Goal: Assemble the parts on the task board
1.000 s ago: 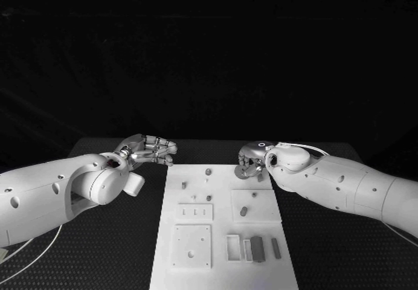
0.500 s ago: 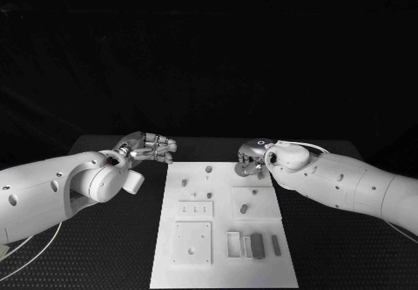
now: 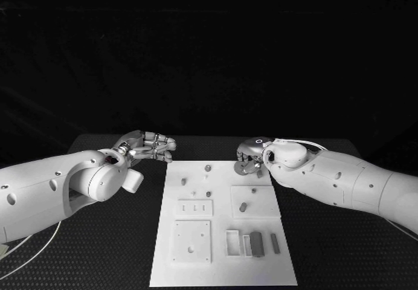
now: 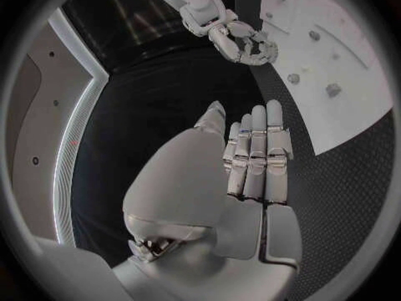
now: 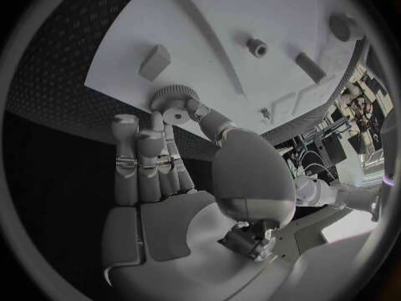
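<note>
Ahead: task board [image 3: 222,266] studded with small parts [image 3: 243,208] | my left hand [image 3: 148,147] over bare table [image 3: 104,241] — open room | my right hand [image 3: 250,162] crowds the board's far corner — gear [image 5: 173,97] there.

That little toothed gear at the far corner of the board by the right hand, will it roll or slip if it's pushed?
The gear lies flat, so it would probably slide rather than roll. Its toothed rim should help the right hand grip. It looks small and rigid, likely light.

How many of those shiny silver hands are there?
2. The left hand hovers beside the task board's far left corner; the right hand is at its far right corner, reaching for a round ridged part.
</note>
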### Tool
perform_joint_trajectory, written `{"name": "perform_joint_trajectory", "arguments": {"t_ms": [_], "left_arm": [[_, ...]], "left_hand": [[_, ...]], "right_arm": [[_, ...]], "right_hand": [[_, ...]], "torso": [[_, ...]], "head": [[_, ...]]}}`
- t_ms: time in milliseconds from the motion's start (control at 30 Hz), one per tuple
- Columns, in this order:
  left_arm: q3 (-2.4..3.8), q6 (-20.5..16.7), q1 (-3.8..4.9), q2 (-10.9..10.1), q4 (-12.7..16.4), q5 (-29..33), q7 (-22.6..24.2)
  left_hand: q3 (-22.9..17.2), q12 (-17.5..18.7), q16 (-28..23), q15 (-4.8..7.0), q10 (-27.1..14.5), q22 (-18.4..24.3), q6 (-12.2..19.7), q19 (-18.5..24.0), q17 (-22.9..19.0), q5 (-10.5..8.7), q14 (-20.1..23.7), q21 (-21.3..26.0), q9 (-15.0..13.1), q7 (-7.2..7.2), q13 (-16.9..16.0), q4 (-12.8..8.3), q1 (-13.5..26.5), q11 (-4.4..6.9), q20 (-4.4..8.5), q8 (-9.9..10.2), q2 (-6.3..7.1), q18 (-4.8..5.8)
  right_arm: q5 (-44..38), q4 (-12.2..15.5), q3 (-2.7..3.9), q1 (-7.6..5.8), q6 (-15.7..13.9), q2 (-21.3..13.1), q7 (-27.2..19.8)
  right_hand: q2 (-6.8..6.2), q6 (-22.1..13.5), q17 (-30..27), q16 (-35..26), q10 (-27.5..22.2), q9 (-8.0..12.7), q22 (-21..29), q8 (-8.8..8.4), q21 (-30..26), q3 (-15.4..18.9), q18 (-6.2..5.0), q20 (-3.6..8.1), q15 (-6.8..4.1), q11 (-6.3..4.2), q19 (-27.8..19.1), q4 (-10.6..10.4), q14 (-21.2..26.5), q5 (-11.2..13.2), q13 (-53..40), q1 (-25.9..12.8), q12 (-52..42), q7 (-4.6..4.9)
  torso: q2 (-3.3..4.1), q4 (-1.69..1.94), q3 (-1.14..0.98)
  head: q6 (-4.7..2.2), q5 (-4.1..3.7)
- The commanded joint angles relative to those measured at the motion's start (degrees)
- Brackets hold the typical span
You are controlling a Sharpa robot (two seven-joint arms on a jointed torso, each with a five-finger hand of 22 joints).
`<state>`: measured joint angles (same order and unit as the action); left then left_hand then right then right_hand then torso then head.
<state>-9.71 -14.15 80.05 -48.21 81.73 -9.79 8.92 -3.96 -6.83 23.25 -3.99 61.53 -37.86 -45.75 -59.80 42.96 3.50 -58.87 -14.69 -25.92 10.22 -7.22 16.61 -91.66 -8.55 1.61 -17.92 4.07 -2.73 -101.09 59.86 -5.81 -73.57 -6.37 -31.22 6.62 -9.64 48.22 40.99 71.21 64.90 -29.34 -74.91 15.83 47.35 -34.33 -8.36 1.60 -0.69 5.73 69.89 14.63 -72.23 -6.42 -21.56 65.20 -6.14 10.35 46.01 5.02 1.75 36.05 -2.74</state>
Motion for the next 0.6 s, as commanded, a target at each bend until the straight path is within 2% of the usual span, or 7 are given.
{"name": "perform_joint_trajectory", "arguments": {"t_ms": [33,233,367,600], "left_arm": [[0.05,0.7,0.15,0.0,0.2,-0.2,0.4],[0.06,0.7,0.16,-0.2,0.3,-0.2,0.4],[0.06,0.7,0.16,-0.3,0.4,-0.2,0.4],[0.07,0.7,0.16,-0.4,0.5,-0.2,0.5]], "left_hand": [[-0.3,0.2,-0.2,0.01,0.1,-0.1,-0.2,0.1,0.1,-0.27,-0.5,0.2,0.0,0.23,0.0,0.0,0.5,-0.37,0.14,0.3,0.09,-0.64],[-0.3,0.2,-0.3,0.01,0.1,-0.1,-0.2,0.1,0.1,-0.27,-0.5,0.2,0.0,0.23,0.0,0.0,0.5,-0.37,0.14,0.3,0.10,-0.64],[-0.3,0.2,-0.3,0.00,0.1,-0.1,-0.2,0.1,0.1,-0.27,-0.5,0.2,0.0,0.23,0.0,0.0,0.6,-0.37,0.14,0.3,0.10,-0.64],[-0.4,0.2,-0.3,0.00,0.1,-0.1,-0.2,0.1,0.2,-0.27,-0.5,0.2,0.0,0.23,0.0,0.0,0.6,-0.37,0.14,0.3,0.09,-0.64]], "right_arm": [[-0.7,-0.8,-1.18,1.89,8.7,0.0,0.3],[-1.2,-1.2,-1.34,2.16,7.8,0.1,0.3],[-1.7,-1.2,-1.35,2.20,5.8,0.2,0.5],[-2.1,-0.9,-1.35,2.24,1.8,0.1,0.7]], "right_hand": [[0.87,-0.2,-0.1,0.2,-0.3,0.0,-1.2,-0.11,-0.1,0.0,-6.64,-0.03,-0.02,0.00,-0.6,0.6,0.4,-0.3,0.0,0.3,0.6,-0.24],[3.26,2.0,-0.2,0.4,1.2,-0.3,-1.2,1.04,0.2,-0.4,-6.64,-0.11,-0.42,-0.44,-0.4,1.9,0.2,-0.2,-0.7,0.8,0.1,-0.94],[4.71,3.6,-0.3,0.6,2.8,-0.6,-1.2,1.75,0.5,-0.6,-6.64,-0.08,-0.88,-0.90,0.0,1.9,-0.1,-0.3,-1.2,0.9,-0.5,-1.25],[5.57,5.8,-0.2,1.3,5.0,-0.9,-1.3,2.58,1.3,-0.3,-6.64,0.02,-1.75,-1.78,1.0,1.8,-1.1,-0.3,-1.9,0.3,-1.1,-2.12]], "torso": [[0.02,0.07,0.03],[0.01,0.01,0.04],[0.02,-0.08,0.01],[0.01,0.01,0.04]], "head": [[0.13,-0.04],[0.27,-0.02],[0.35,0.04],[0.14,-0.18]]}}
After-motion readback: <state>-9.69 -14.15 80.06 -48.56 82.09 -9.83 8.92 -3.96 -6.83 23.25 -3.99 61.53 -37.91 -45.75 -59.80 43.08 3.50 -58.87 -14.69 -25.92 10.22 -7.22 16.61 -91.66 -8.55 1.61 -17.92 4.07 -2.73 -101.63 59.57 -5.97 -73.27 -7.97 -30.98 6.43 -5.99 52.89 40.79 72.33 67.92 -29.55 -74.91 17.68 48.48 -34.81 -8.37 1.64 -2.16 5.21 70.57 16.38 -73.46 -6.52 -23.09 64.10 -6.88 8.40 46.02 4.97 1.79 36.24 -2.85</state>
